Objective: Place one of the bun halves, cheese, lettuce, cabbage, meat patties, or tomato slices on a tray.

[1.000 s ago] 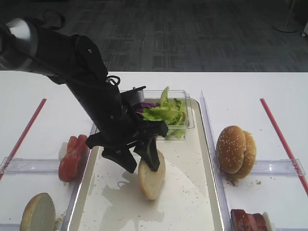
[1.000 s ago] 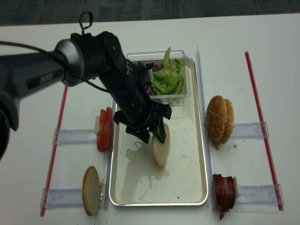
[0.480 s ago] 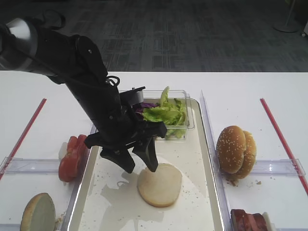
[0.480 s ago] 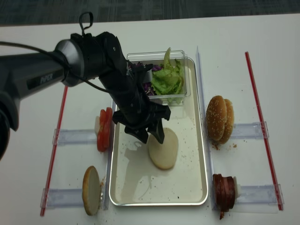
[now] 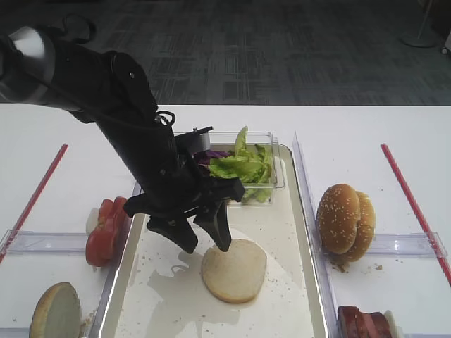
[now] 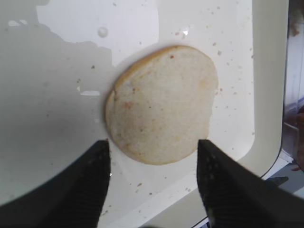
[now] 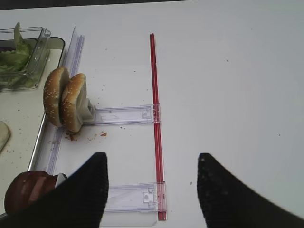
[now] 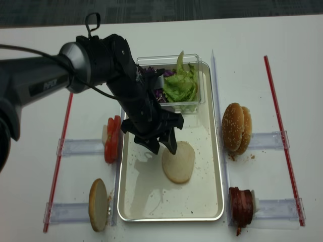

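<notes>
A bun half (image 5: pixel 234 270) lies flat, cut face up, on the speckled floor of the tray (image 5: pixel 299 296), near its middle. The left gripper (image 5: pixel 206 239) hangs just above the bun's far-left edge, jaws spread and holding nothing. Lettuce (image 5: pixel 243 165) and cabbage (image 5: pixel 213 154) fill a clear tub (image 5: pixel 271 184) at the tray's far end. The right gripper (image 7: pixel 151 190) hangs open over the white table (image 7: pixel 237 95), right of the tray.

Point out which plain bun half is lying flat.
The bun half on the tray, cut face up beneath the left gripper. The other plain half stands on edge in its holder outside the tray's left rim.
</notes>
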